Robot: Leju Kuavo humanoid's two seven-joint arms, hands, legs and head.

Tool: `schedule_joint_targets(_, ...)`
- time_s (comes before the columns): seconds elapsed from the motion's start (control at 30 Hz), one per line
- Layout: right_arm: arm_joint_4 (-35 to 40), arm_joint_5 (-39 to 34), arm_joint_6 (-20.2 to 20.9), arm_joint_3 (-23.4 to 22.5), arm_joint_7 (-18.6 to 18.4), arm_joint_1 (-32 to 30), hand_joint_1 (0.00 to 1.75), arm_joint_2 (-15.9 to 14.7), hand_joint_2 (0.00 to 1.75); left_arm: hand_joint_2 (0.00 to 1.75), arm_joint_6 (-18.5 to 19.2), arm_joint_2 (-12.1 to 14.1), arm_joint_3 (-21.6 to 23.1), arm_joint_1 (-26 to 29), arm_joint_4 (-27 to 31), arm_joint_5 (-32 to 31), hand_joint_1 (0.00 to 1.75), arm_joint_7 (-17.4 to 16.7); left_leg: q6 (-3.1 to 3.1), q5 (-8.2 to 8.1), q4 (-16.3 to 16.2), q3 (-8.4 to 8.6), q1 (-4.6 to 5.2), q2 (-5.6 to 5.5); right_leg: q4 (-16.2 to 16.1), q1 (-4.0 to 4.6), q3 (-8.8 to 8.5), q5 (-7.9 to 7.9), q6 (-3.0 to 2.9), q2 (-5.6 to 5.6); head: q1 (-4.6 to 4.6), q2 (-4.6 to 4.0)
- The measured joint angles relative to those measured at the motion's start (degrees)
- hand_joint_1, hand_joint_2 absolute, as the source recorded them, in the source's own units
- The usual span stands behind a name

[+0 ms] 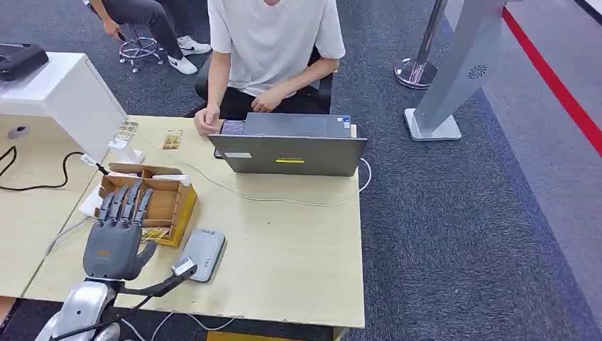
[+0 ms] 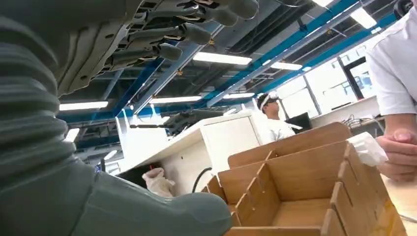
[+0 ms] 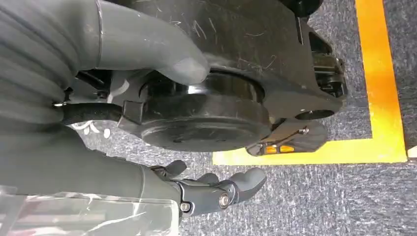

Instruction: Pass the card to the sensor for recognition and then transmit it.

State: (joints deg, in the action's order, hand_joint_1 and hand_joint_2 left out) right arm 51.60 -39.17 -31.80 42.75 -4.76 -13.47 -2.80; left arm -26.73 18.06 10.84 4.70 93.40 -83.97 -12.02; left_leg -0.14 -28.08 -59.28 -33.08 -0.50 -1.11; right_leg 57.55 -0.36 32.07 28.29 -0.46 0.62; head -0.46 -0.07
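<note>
Left hand (image 1: 113,238) empty, fingers spread, over wooden box (image 1: 167,202) holding cards (image 1: 155,233) just beneath its fingers, grey sensor (image 1: 202,253) on table (image 1: 298,249) just beside thumb; right hand (image 3: 216,189) hanging loosely empty; card not yet picked, recognition and handover outstanding

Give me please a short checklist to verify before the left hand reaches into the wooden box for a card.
1. Left hand free, fingers apart: ok.
2. Hand lined up above the compartmented wooden box: ok.
3. Card visible in the box, near the front corner: ok.
4. Flat grey sensor pad uncovered beside the box: ok.
5. Seated person's hand away from the box: ok.
6. Right hand hanging, holding nothing: ok.
</note>
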Motion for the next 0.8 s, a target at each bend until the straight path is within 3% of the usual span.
schedule_joint_targets(0.2,0.74,-0.07,-0.22,0.09,-0.5,-0.41,0.0,-0.33,1.75,1.75,0.28,-0.7,0.02,0.1,-0.92,0.18,0.0,0.0,0.0,0.0,0.0,-0.01,0.0,0.0,0.0,0.0,0.0,0.0,0.0,0.0,0.02,0.0)
schedule_joint_targets(0.43,1.99,-0.04,-0.68,0.33,-1.12,-0.64,0.0,-0.74,1.75,1.75,3.48,-0.83,0.02,0.01,-2.23,1.03,0.0,-1.09,0.0,0.0,0.0,-0.01,0.0,0.0,0.0,0.0,0.0,0.0,0.0,0.0,0.0,0.0)
schedule_joint_targets(0.8,2.49,0.0,-0.81,0.61,-1.64,-0.62,0.0,-1.07,1.75,1.75,4.09,-0.83,-0.61,-0.7,-5.51,1.01,0.0,-1.57,0.0,0.0,0.0,-0.01,0.0,0.0,0.0,0.0,0.0,0.0,0.0,-0.01,0.0,0.0)
